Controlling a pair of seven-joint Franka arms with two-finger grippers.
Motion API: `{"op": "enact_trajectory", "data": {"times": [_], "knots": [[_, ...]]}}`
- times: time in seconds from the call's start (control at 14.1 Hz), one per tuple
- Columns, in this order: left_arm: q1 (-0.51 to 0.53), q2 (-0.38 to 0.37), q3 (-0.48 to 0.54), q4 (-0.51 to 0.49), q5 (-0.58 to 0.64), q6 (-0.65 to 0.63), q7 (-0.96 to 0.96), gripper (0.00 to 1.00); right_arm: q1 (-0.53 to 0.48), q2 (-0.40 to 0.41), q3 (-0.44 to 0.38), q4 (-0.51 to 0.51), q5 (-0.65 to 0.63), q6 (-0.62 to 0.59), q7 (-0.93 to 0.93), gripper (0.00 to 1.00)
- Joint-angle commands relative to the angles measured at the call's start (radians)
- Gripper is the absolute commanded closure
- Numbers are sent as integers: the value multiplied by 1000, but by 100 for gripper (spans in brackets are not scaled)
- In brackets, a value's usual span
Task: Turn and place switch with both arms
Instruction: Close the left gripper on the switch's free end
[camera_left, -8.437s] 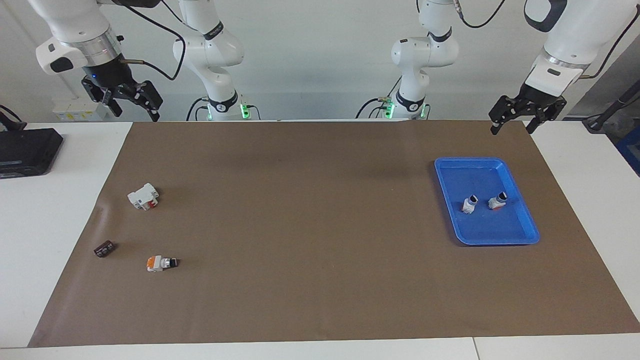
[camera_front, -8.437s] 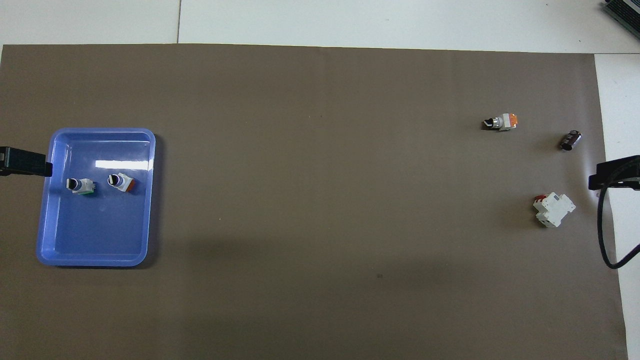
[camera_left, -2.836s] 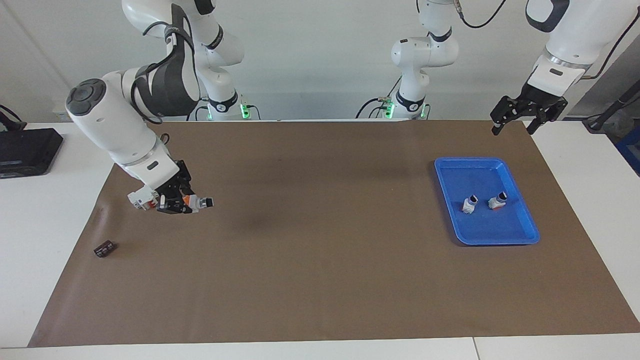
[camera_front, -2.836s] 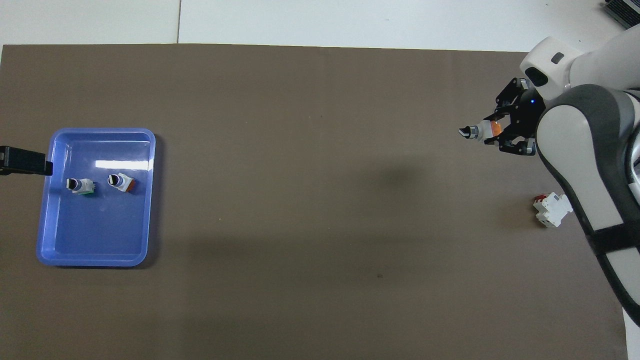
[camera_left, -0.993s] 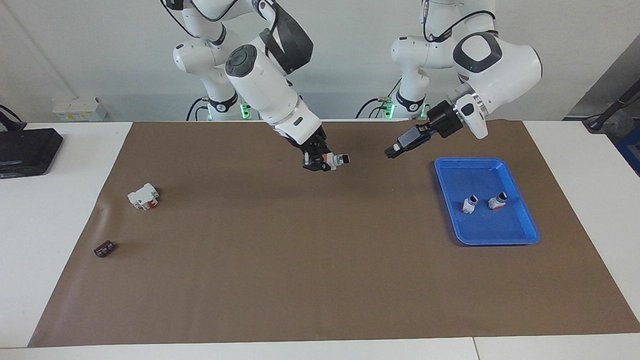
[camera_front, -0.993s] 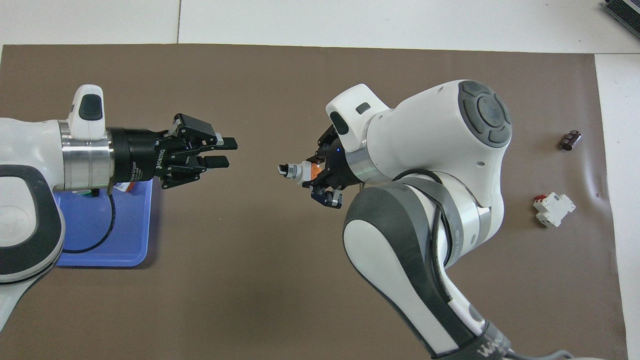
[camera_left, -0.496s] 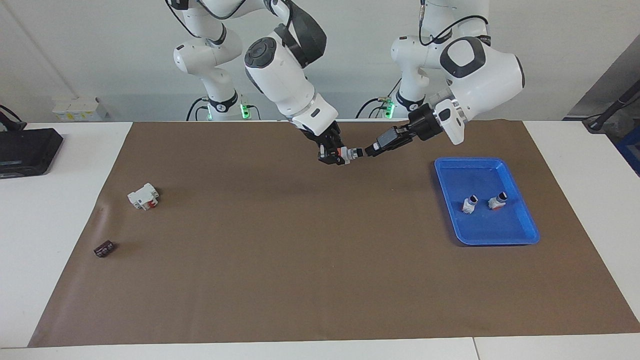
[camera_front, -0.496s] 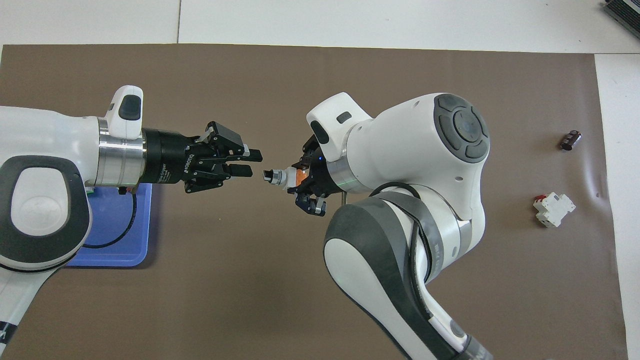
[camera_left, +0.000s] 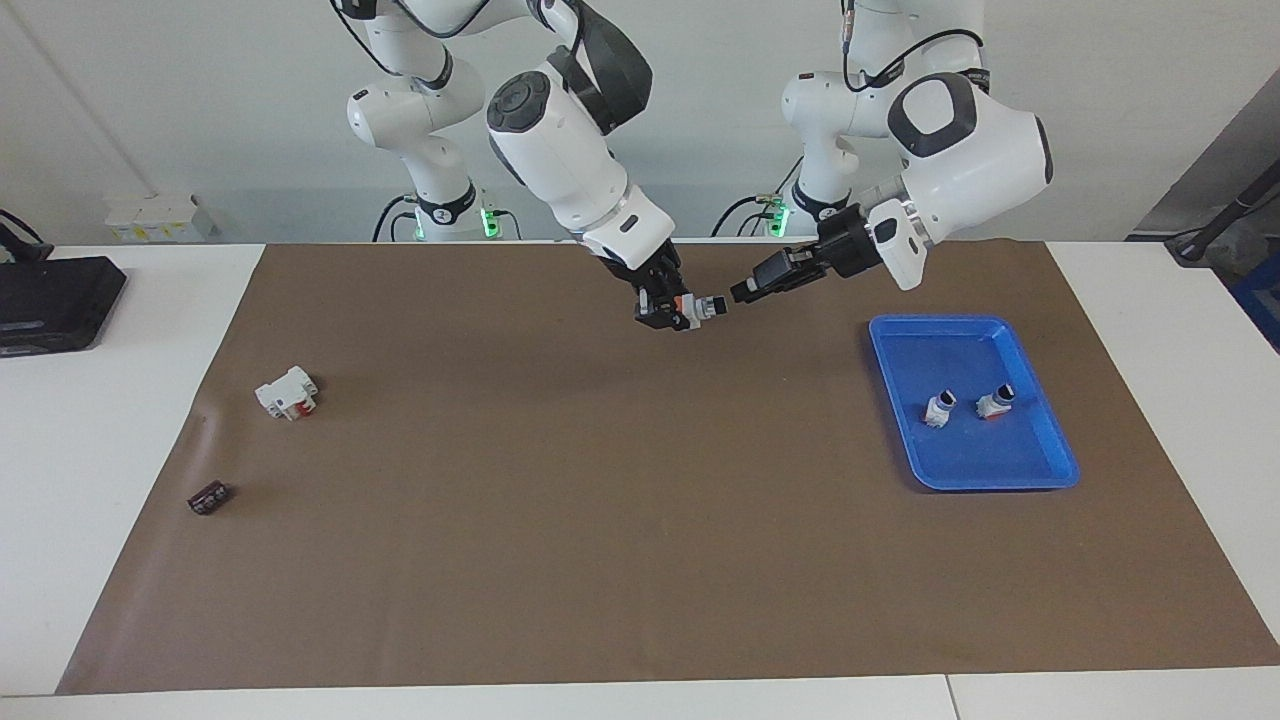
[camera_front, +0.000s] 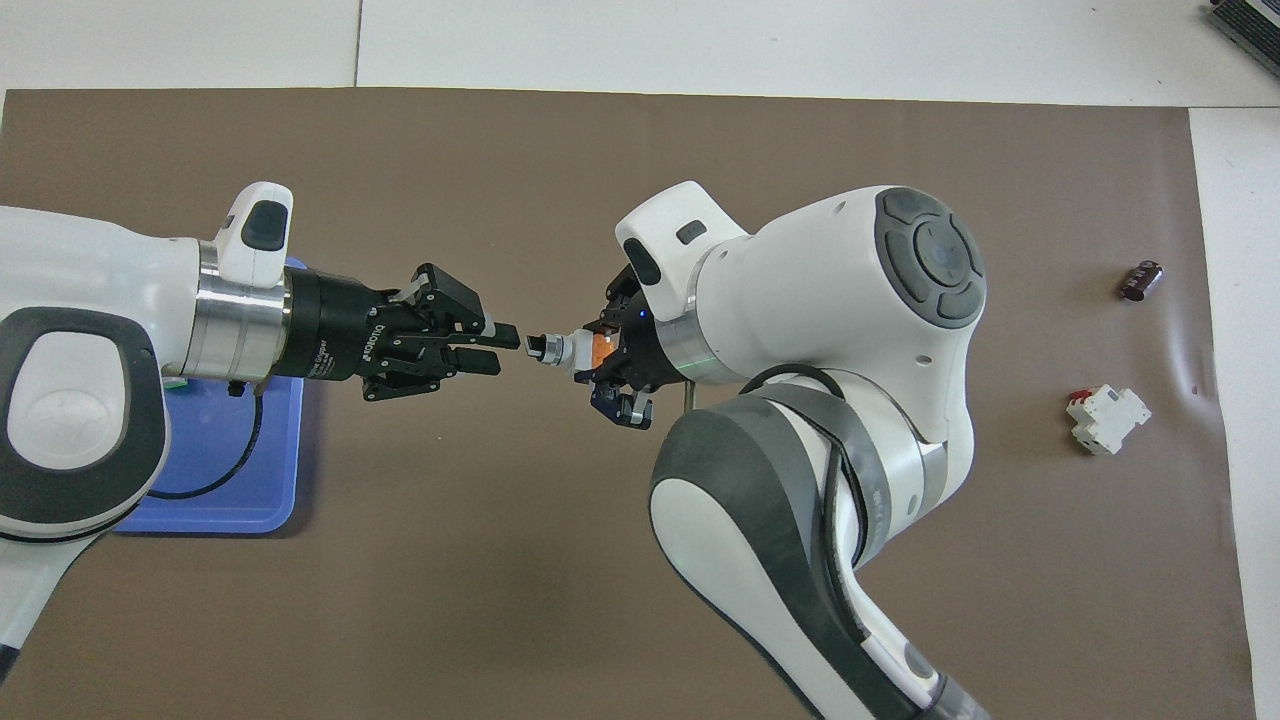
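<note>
The switch hangs in the air over the mat's middle, toward the robots' edge. Its orange end is in my right gripper, which is shut on it. Its black knob tip points toward the left arm's end of the table. In the overhead view the switch lies level, sticking out of the right gripper. My left gripper faces the knob tip almost end to end. Its fingers stand a little apart in the overhead view, where the left gripper stops just short of the knob, holding nothing.
A blue tray with two small switches in it lies toward the left arm's end, partly hidden under the left arm in the overhead view. A white block with a red part and a small dark brown block lie toward the right arm's end.
The right gripper carried the switch toward the left arm and then held still. The left gripper closed in until its tips lined up just short of the knob, and its fingers narrowed a lot.
</note>
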Motion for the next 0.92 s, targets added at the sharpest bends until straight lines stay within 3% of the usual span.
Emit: {"op": "enact_trajectory", "data": {"times": [0.0,0.85], "knots": [[-2,-19,-3,-25,12,4,-12,64,-3,-28,4,-32,-4,18,15,100],[-85,-21,-5,-71,-62,178,-18,68,-1,-29,4,-35,-13,27,15,100]]}}
